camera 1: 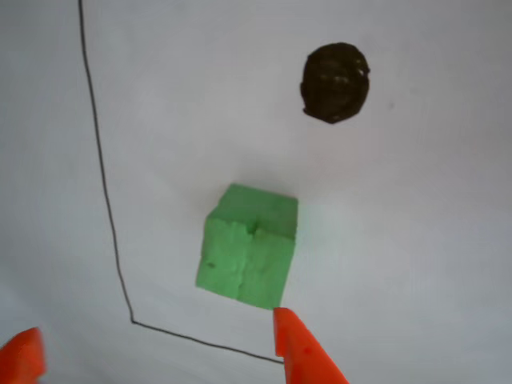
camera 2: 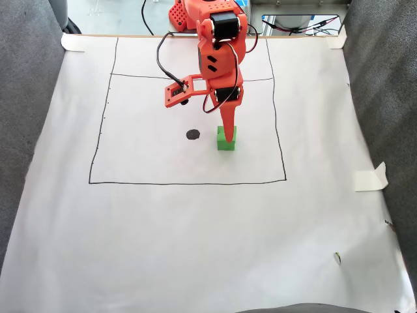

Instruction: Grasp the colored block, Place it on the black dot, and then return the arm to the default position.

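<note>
Sitting on white paper [camera 2: 195,248], the green cube [camera 1: 250,246] rests flat inside a thin drawn rectangle [camera 2: 187,182], free of any grip. In the other view, the black dot [camera 1: 335,82] lies beyond the cube toward the upper right, near but clearly apart from it, with bare paper between them. Two orange pointed jaw tips enter that view from the bottom edge: one at the lower left corner, the other just below the cube's lower right corner. The gripper [camera 1: 160,352] is spread wide, the gap between its tips broader than the cube, and it holds nothing. In the fixed view, the orange arm [camera 2: 218,49] reaches down from the top, its gripper [camera 2: 228,134] pointing at the cube [camera 2: 226,139], which sits just right of the dot [camera 2: 193,135]. Grey fabric [camera 2: 29,130] flanks the paper.
</note>
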Controlling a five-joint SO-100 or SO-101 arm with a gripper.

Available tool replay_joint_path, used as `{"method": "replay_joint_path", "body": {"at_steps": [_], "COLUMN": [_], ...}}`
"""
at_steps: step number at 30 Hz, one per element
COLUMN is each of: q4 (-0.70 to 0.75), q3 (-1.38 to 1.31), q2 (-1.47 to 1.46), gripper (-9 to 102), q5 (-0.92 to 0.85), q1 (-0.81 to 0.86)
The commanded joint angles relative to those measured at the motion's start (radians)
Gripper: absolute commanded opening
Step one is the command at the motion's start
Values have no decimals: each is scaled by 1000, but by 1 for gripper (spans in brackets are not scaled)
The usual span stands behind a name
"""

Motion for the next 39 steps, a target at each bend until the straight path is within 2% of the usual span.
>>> {"method": "replay_joint_path", "body": {"at_steps": [1, 23, 39], "q4": [2, 8, -20], "q3": [-32, -6, 9], "q2": [-2, -81, -121], "gripper": [40, 40, 33], "q5": [-6, 11, 46], "q1": [-3, -21, -11]}}
